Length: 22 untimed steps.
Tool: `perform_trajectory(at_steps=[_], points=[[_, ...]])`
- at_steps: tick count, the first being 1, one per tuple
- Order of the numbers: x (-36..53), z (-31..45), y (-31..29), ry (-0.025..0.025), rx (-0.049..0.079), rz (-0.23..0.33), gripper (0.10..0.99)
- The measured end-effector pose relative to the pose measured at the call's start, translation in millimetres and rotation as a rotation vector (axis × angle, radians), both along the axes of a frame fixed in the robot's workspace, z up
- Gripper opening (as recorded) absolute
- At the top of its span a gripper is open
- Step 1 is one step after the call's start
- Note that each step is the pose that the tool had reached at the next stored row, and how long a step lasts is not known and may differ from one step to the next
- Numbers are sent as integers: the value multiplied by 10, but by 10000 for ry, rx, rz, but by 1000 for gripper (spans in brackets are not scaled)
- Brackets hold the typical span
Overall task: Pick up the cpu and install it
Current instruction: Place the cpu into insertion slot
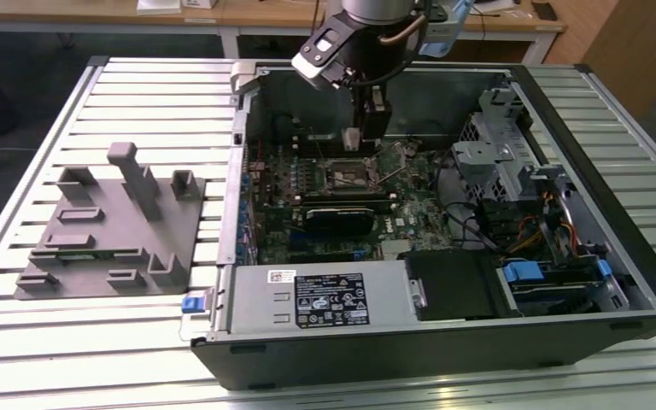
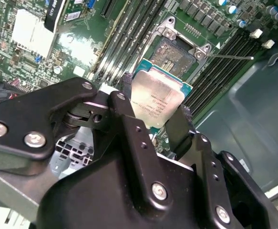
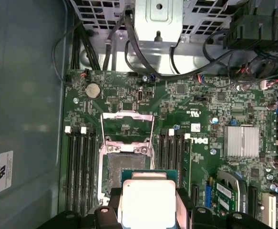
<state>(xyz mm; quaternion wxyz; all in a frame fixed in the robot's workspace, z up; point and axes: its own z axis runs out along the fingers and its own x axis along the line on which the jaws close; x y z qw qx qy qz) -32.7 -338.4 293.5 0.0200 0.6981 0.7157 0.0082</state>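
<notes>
The cpu (image 2: 158, 95), a small square chip with a pale silver top, hangs clamped between the two black fingers of my gripper (image 2: 156, 101), which is shut on it. In the exterior view the gripper (image 1: 354, 137) hovers inside the open computer case, just above the motherboard's socket (image 1: 345, 175). The first wrist view has the cpu (image 3: 146, 200) a little off from the socket (image 3: 127, 164), and the socket's metal load frame (image 3: 128, 125) stands flipped open. In the second wrist view the socket (image 2: 177, 52) lies bare just beyond the chip.
A grey plastic fixture (image 1: 112, 222) with upright blocks sits on the slatted table at the exterior view's left. Inside the case, memory slots (image 3: 79, 167) flank the socket. A drive cage (image 1: 499, 154), cables (image 1: 477, 218) and the power supply (image 1: 328, 299) crowd the surroundings.
</notes>
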Motion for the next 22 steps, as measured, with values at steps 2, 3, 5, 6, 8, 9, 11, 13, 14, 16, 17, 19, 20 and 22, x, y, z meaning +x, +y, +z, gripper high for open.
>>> perform_trajectory(at_steps=[2,3,5,6,8,9,11,13,14,16,17,19,20,22], points=[[-1,-34,35,0,-2,0,533],[-2,-53,52,-1,0,-2,533],[-6,-90,73,-2,3,-3,533],[-10,-108,74,-2,1,-2,533],[-15,-144,75,-2,1,3,533],[-16,-162,75,-3,0,30,533],[-16,-198,81,-2,0,54,533],[-17,-235,95,-2,-6,54,533],[-17,-253,100,-2,-15,52,533],[-16,-284,102,-2,-51,40,533],[-16,-291,103,-3,-64,34,533],[-17,-304,102,-2,-71,27,533],[-17,-314,102,-3,-71,26,533],[-17,-328,103,-4,-71,25,533]])
